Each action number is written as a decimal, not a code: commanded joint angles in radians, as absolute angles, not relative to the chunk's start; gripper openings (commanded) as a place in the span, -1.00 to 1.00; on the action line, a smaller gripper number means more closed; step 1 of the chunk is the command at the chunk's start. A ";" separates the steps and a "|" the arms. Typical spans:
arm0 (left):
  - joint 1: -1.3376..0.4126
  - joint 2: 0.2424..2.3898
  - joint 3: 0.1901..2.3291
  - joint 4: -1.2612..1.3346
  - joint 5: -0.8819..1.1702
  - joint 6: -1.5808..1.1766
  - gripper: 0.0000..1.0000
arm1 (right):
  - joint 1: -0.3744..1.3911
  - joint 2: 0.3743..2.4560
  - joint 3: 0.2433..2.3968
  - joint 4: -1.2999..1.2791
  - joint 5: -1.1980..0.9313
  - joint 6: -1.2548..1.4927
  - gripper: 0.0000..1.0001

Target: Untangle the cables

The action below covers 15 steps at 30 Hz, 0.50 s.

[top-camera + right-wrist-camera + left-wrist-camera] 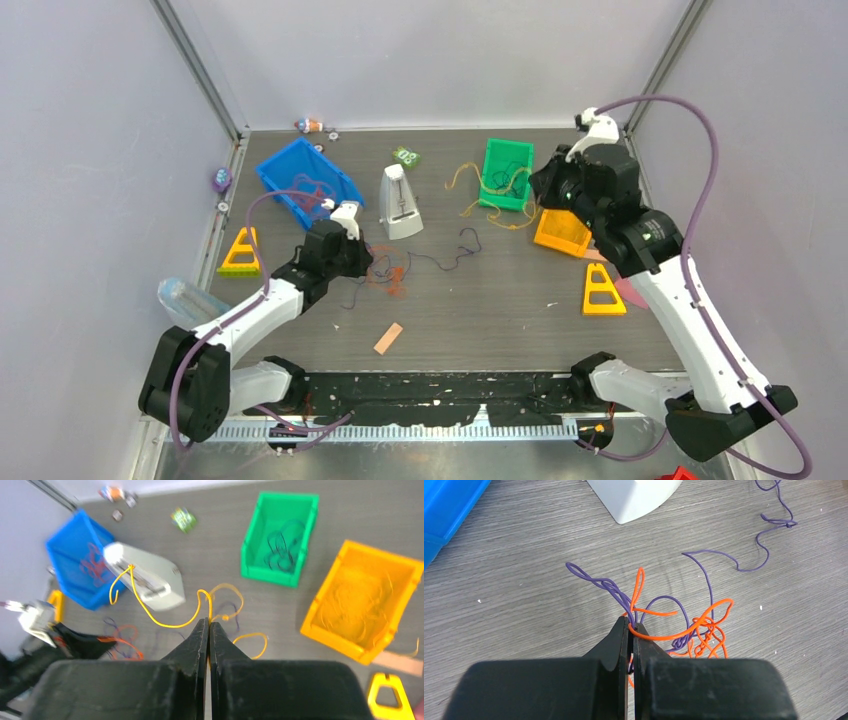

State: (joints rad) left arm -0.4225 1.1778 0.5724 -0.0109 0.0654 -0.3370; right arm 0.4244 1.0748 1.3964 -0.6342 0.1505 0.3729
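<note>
My left gripper (366, 256) (631, 627) is low on the table, shut on an orange cable (684, 630) and a purple cable (610, 586) where they leave a tangle (391, 272). More purple cable (462, 248) trails to the right. My right gripper (538, 186) (208, 622) is raised beside the green bin and shut on a yellow cable (150, 615), which hangs in loops (470, 205). Red cables (92, 566) lie in the blue bin, dark cables (280, 545) in the green bin.
A blue bin (285, 168), green bin (492, 178) and orange bin (553, 240) stand at the back. A white metronome (398, 200) stands mid-table. Yellow triangles (240, 252) (603, 290), a tan strip (388, 338) and a clear bottle (185, 298) lie around.
</note>
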 commanded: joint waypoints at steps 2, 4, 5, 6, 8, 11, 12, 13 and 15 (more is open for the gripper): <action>-0.425 1.164 0.570 0.048 0.061 -0.340 -1.00 | 0.426 1.022 1.220 -0.639 0.155 0.395 -0.90; -0.423 1.167 0.571 0.046 0.062 -0.340 -1.00 | 0.426 0.997 1.098 -0.618 0.148 0.411 -0.89; -0.424 1.167 0.572 0.046 0.065 -0.338 -1.00 | 0.426 0.980 1.066 -0.600 0.145 0.417 -0.89; -0.425 1.167 0.571 0.046 0.065 -0.338 -1.00 | 0.427 0.971 0.997 -0.591 0.139 0.424 -0.89; -0.424 1.167 0.571 0.046 0.065 -0.337 -1.00 | 0.427 0.948 0.903 -0.574 0.147 0.435 -0.89; -0.424 1.170 0.572 0.047 0.067 -0.337 -1.00 | 0.426 0.927 0.802 -0.544 0.162 0.441 -0.87; -0.425 1.171 0.572 0.048 0.068 -0.337 -1.00 | 0.427 0.928 0.769 -0.537 0.177 0.442 -0.86; -0.425 1.174 0.573 0.049 0.071 -0.337 -1.00 | 0.427 0.937 0.759 -0.528 0.185 0.441 -0.85; -0.425 1.178 0.574 0.049 0.076 -0.337 -1.00 | 0.427 0.963 0.743 -0.518 0.221 0.435 -0.85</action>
